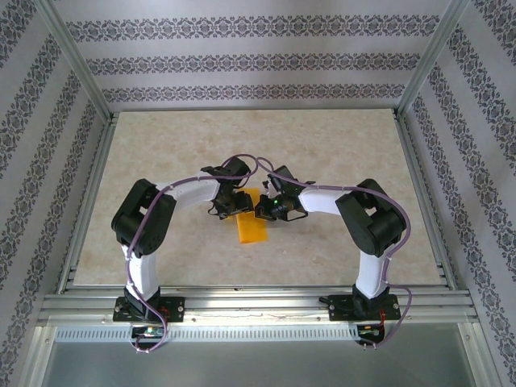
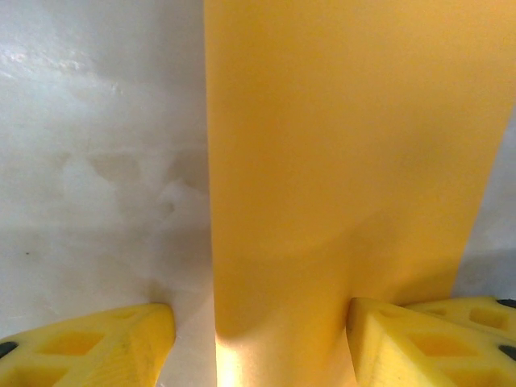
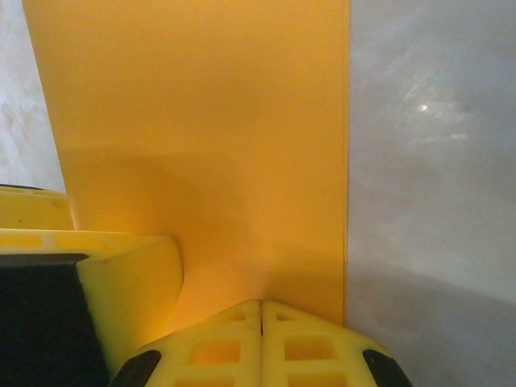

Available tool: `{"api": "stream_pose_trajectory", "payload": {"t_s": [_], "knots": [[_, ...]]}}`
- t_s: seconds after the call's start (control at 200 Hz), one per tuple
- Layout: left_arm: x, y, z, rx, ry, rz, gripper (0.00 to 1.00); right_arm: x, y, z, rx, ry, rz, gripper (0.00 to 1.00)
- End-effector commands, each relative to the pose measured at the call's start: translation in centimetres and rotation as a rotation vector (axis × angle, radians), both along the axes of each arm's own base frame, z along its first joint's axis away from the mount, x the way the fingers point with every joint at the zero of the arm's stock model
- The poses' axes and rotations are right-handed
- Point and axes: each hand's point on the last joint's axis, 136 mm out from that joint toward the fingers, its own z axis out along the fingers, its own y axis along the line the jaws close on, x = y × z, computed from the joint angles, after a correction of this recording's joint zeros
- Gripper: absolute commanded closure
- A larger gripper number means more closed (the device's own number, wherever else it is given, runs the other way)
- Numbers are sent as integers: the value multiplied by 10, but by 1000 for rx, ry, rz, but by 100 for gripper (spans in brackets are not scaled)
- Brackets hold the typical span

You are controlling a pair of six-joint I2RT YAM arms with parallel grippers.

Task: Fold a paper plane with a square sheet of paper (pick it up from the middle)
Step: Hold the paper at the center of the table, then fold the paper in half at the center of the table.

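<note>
Plain orange paper (image 1: pixel 251 228) lies mid-surface (image 1: pixel 161 145) as a straight-edged strip, with bare surface open on every side. Left claw (image 2: pixel 258 343) is released, fingers astride the strip's left edge. Right claw (image 3: pixel 262 339) is clenched on nothing, tips over the strip.

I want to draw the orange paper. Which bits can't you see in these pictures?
Top view: the left arm and right arm cover parts of the middle of the thin bright orange paper sheet; creases too small.
Left wrist view: the sheet runs off the top and bottom edges.
Right wrist view: shut yellow fingers hide its near end.
</note>
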Motion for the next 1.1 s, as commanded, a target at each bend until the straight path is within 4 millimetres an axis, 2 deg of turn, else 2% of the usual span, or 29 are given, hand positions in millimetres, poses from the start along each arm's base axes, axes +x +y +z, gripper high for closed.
{"api": "stream_pose_trajectory", "payload": {"t_s": [0.0,0.09,0.205,0.295,0.385,0.515,0.56,0.774,1.094], "knots": [[6,-11,-14,-48,-57,-15,36,-27,-30,-39,-153,111,34,100],[15,-14,21,-109,-162,-16,33,-25,-27,-37,-134,113,42,100],[19,-16,52,-216,-285,-10,28,-22,-27,-34,-125,111,37,100],[18,-26,65,-366,-335,-25,37,-21,-27,-32,-124,109,32,100],[18,-34,70,-493,-350,-29,55,-21,-27,-32,-122,110,29,100],[17,-38,60,-558,-329,-22,79,-21,-27,-32,-120,114,25,100],[16,-36,53,-548,-312,-16,84,-21,-27,-32,-121,114,24,100],[9,-24,29,-501,-266,0,90,-20,-26,-29,-118,109,20,100],[-15,7,-25,-356,-167,55,91,-22,-27,-31,-124,117,15,100]]}}
